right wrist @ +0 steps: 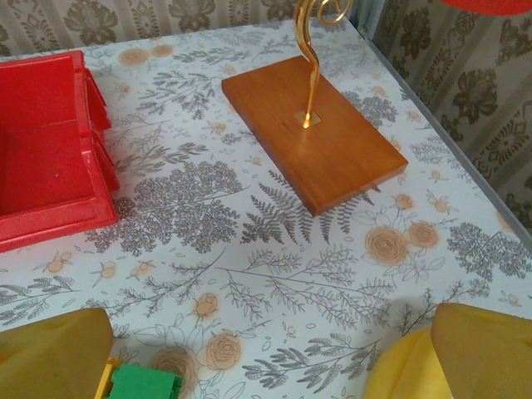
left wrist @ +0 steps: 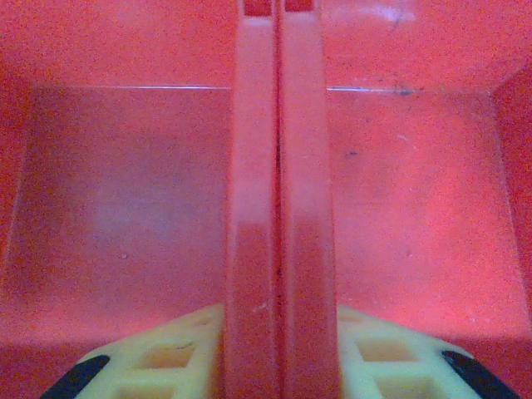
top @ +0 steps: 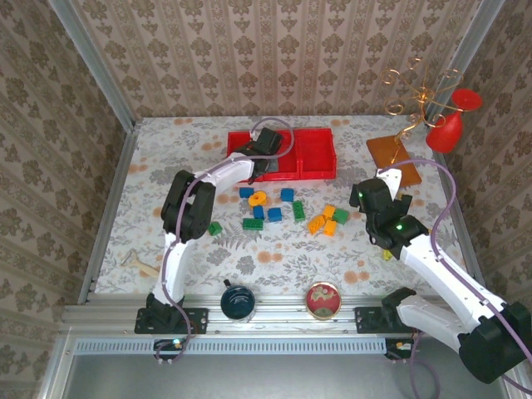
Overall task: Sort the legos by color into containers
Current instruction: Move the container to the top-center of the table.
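**Green brick beside my right jaws, nothing sorted yet**

My left gripper (top: 264,146) hangs over the containers (top: 320,158), on the far side of the pile. In the left wrist view the dividing wall (left wrist: 278,208) runs straight up between my fingers (left wrist: 158,364). One finger sits on each side, close against it, and I cannot tell whether they pinch it. The compartment floors on both sides of that wall are bare red.

The legos (top: 274,214) lie scattered on the table, on the near side of the containers, in a loose band running left to right along the tray's long edge. The blues and the orange ring (top: 258,199) are toward the middle, the orange bricks (top: 321,223) are further right, and greens are dotted through.

My right gripper (right wrist: 258,362) has its fingers wide apart with nothing held between them. The green brick (right wrist: 143,384) is the one that matters. It sits low in the right wrist view, just beside the finger at the left of that view and inside the gap as seen there. My right arm is clearly the nearer one. I judge the jaws must shift toward that brick before they drop.

Too little of the brick shows to call its long axis. It looks hard, glossy and square-edged, so a plain pinch across its flat sides should hold.
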`<state>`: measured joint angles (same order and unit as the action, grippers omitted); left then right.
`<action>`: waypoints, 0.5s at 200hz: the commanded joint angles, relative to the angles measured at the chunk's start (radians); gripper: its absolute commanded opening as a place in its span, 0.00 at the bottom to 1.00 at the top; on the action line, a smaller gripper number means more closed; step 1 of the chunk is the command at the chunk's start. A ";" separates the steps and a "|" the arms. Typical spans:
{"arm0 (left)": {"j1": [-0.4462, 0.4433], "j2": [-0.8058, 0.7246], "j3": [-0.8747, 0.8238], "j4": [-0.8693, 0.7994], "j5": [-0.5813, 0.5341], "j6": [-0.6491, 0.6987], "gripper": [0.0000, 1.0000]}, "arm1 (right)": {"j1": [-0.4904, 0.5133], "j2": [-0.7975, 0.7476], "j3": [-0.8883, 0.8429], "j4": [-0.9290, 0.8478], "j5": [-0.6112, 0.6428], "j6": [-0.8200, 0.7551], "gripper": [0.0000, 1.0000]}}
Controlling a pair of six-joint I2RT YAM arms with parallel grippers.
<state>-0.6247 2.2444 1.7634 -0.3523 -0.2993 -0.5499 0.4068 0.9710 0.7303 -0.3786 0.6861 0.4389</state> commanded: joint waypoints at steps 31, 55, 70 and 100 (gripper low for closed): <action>0.008 -0.052 0.039 -0.021 0.044 0.038 0.51 | 0.007 0.020 0.055 -0.128 0.027 0.145 1.00; 0.006 -0.114 0.043 -0.024 0.053 0.079 0.57 | 0.007 0.055 0.094 -0.211 -0.005 0.192 1.00; 0.004 -0.160 0.035 -0.024 0.060 0.102 0.62 | 0.008 0.081 0.112 -0.238 -0.032 0.210 1.00; -0.007 -0.289 -0.059 0.010 0.069 0.134 0.73 | 0.007 0.140 0.149 -0.266 -0.104 0.235 1.00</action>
<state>-0.6224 2.1033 1.7573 -0.3672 -0.2462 -0.4679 0.4068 1.0733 0.8364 -0.5709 0.6395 0.6090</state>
